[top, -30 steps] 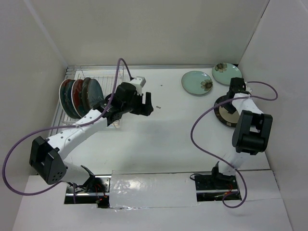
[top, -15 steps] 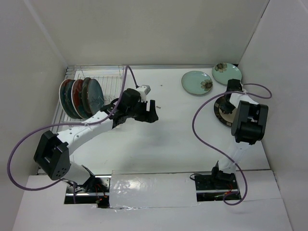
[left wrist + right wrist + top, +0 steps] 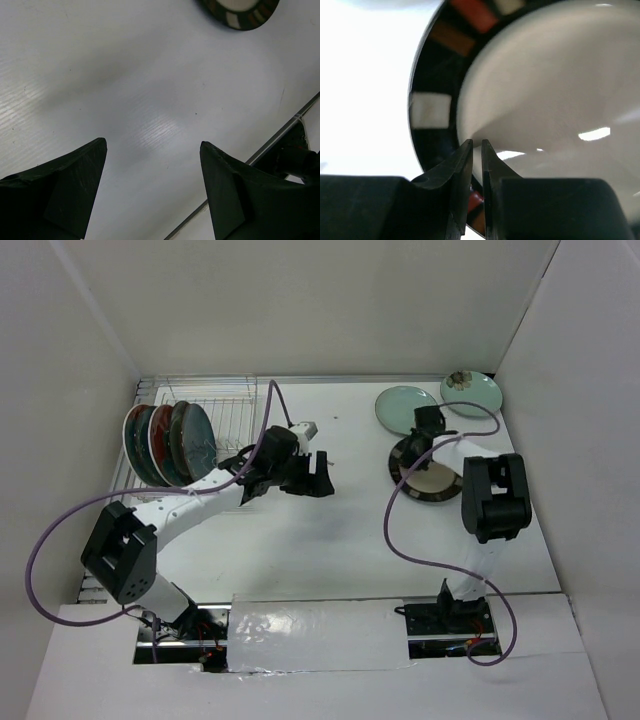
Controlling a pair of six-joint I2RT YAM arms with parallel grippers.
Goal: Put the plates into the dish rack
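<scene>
Silver wire dish rack sits upper left in the top view, on the white tabletop. It holds five plates standing on edge, packed close at its left end: red, teal, red, a dark one, then a dark teal one facing right. Right of centre lies the cream plate, its dark rim carrying white, orange and red blocks in the right wrist view. Right jaws are closed on that rim at the plate's upper-left edge, one finger over the dark band, the other over the cream face, with only a thin slit between them. Cannot tell whether a second cream plate lies under it. Two pale mint plates lie flat near the top right: one just above the right jaws, the other nearer the corner, showing a small dark flower. Left jaws are spread wide, holding nothing, centre-left of the top view just right of the rack. In the left wrist view, bare tabletop shows between the dark fingers and the cream plate's rim sits at the top edge.
</scene>
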